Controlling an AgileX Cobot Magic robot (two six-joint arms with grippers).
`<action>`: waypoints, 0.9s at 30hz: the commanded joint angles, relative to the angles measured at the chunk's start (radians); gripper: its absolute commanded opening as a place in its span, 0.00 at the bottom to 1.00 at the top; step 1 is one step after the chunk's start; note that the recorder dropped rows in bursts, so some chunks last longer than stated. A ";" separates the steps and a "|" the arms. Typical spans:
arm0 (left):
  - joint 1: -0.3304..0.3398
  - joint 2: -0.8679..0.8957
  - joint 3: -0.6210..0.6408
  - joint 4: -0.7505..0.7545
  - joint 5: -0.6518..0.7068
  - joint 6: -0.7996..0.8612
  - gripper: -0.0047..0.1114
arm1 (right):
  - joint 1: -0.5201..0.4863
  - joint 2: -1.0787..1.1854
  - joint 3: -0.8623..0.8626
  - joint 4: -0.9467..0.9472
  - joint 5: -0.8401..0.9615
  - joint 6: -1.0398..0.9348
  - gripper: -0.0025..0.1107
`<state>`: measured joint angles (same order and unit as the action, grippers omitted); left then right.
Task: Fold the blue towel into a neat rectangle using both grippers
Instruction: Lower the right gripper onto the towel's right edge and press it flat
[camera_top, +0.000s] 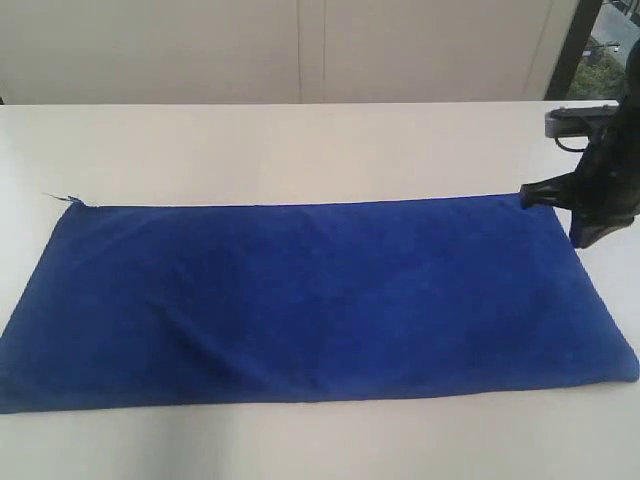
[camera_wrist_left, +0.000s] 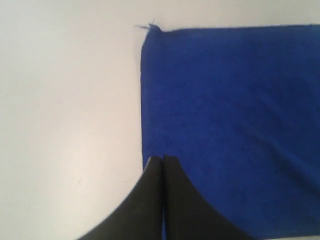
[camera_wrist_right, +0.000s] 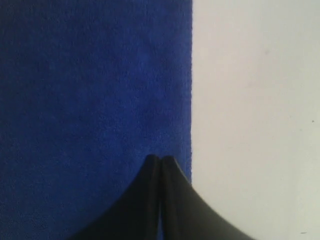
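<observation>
The blue towel (camera_top: 300, 300) lies spread flat and long across the white table (camera_top: 300, 150), with a loose thread at its far left corner. My right gripper (camera_top: 582, 232) hangs at the towel's far right corner; in the right wrist view it (camera_wrist_right: 160, 159) is shut, tips over the towel (camera_wrist_right: 90, 90) just inside its straight edge. My left gripper (camera_wrist_left: 163, 159) is out of the exterior view; its wrist view shows it shut above the towel (camera_wrist_left: 230, 125) at the short left edge. Neither gripper visibly holds cloth.
Bare white tabletop (camera_wrist_left: 65, 125) surrounds the towel on all sides. A pale wall (camera_top: 300, 50) runs behind the table, and a dark window frame (camera_top: 575, 45) stands at the back right.
</observation>
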<state>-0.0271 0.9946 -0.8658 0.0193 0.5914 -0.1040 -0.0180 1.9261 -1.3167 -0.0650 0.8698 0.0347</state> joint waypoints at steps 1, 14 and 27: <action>-0.004 -0.094 -0.002 0.016 0.022 -0.016 0.04 | -0.007 0.001 0.041 0.029 -0.029 -0.013 0.02; -0.004 -0.146 -0.002 0.016 0.104 -0.014 0.04 | -0.007 0.075 0.116 0.030 -0.094 -0.016 0.02; -0.004 -0.146 -0.002 0.016 0.115 -0.014 0.04 | -0.007 0.075 0.120 -0.152 -0.007 0.131 0.02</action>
<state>-0.0271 0.8577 -0.8658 0.0416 0.6938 -0.1128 -0.0180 1.9894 -1.2119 -0.1526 0.8270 0.1349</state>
